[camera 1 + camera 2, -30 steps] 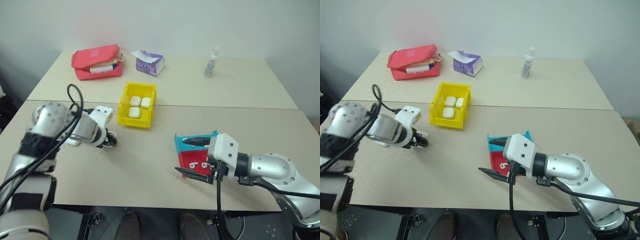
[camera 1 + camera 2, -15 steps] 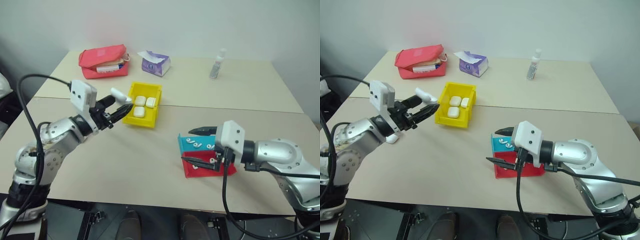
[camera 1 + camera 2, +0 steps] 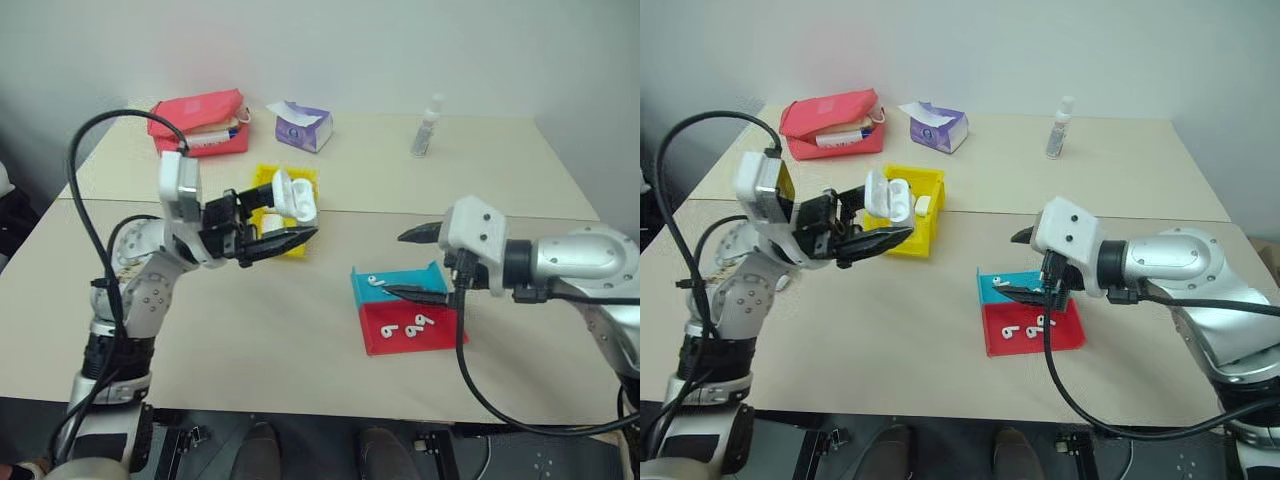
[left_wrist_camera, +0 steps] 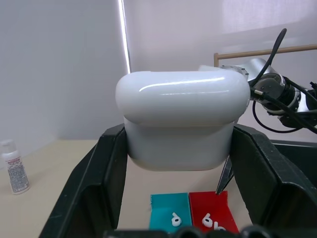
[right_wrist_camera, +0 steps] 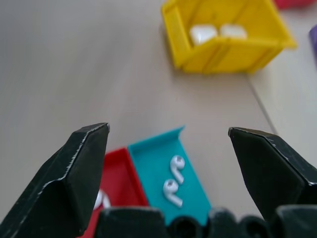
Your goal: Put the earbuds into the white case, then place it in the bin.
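The white case (image 3: pixel 289 194), lid hinged open, is clamped in my left hand (image 3: pixel 872 226) and held up in the air in front of the yellow bin (image 3: pixel 928 219), presented toward my right hand (image 3: pixel 420 264) so earbuds can be dropped in. My right hand hangs with fingers apart above the teal tray (image 3: pixel 400 287) and red tray (image 3: pixel 416 327), where the earbuds (image 5: pixel 172 185) lie loose. Nothing blocks the path; a red pouch (image 3: pixel 197 121), tissue pack (image 3: pixel 297 125) and small bottle (image 3: pixel 426 126) sit well back on the table (image 3: pixel 280 330).

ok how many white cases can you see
3: one case held in the left gripper, two cases in the yellow bin. Its wall may hide more.
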`<state>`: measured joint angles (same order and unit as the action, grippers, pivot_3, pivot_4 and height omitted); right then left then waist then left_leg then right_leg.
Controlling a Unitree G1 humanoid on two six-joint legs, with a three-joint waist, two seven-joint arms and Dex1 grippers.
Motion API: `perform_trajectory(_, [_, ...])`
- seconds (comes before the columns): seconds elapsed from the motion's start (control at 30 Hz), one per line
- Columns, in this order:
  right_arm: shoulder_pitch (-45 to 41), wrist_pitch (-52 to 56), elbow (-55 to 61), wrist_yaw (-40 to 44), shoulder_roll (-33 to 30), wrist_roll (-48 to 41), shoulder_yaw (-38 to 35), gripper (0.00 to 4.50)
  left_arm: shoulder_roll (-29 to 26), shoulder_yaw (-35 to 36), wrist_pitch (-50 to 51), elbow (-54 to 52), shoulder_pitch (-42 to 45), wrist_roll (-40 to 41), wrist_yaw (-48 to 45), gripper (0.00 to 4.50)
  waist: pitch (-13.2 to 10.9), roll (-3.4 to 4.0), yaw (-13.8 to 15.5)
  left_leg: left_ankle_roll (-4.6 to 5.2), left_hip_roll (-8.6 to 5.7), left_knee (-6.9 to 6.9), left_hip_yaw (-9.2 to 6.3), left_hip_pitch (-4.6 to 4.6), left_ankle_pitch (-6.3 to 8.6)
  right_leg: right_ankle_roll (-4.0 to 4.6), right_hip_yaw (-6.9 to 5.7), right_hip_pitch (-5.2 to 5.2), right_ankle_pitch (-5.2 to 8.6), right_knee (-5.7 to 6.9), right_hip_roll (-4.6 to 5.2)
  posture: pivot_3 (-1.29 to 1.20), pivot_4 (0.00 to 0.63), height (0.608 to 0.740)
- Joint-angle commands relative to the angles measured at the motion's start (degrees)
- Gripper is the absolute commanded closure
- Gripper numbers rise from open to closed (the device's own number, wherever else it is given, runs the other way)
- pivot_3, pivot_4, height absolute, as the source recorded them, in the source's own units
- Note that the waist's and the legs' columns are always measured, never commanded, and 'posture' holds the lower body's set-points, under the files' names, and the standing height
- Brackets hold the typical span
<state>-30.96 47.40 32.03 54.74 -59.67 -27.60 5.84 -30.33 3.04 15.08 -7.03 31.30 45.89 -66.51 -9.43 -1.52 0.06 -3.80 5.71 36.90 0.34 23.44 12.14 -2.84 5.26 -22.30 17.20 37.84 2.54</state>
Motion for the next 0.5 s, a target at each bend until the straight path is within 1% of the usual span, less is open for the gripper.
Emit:
perform_trajectory(0.03, [-1.1,-0.6,1.1,3.2,-3.2,1.6,1.2,1.27,1.6,0.1,-1.3,-2.4,-1.0,-0.7,-0.2,1.72,0.0,0.00,0.0,0.02,0.01,0.01,0.00,0.02,0.01,0.00,-0.01,0.00,0.00,-0.02,0.00,0.00,0.150,0.740])
perform_trajectory(0.13, [-2.4,-1.3,0.8,5.2,-4.6,3.6,3.7,2.28,2.8,0.4,-1.2,-4.5,-3.1,-1.1,0.5,1.72,0.0,0.00,-0.1,0.04,0.01,0.01,0.00,0.02,0.02,-0.01,0.00,0.00,0.00,-0.04,0.00,0.00,0.150,0.740])
perform_trajectory(0.27, [-4.8,-3.0,-0.7,9.7,-7.4,8.6,9.2,2.28,3.7,0.3,-0.7,-6.1,-3.9,-1.6,1.6,1.72,0.0,0.00,-0.3,0.04,0.01,0.03,0.00,0.00,0.02,-0.01,0.01,-0.02,0.01,0.02,0.00,0.00,0.150,0.740])
perform_trajectory(0.37, [-5.8,-2.8,-1.7,11.5,-7.3,11.4,13.2,2.28,3.8,0.4,-0.1,-7.3,-4.3,-1.6,2.3,1.72,0.0,0.00,-0.6,0.04,0.02,0.04,0.00,-0.02,0.02,-0.01,0.01,0.00,0.01,0.03,0.00,0.00,0.150,0.740])
perform_trajectory(0.5, [-5.3,-6.5,-3.9,12.6,-6.4,19.1,20.0,2.28,3.9,0.0,0.3,-8.8,-5.3,-1.7,3.1,1.72,0.0,0.00,-0.8,0.04,0.02,0.04,0.00,0.00,0.02,-0.02,0.01,-0.01,0.01,0.00,0.00,0.00,0.150,0.740])
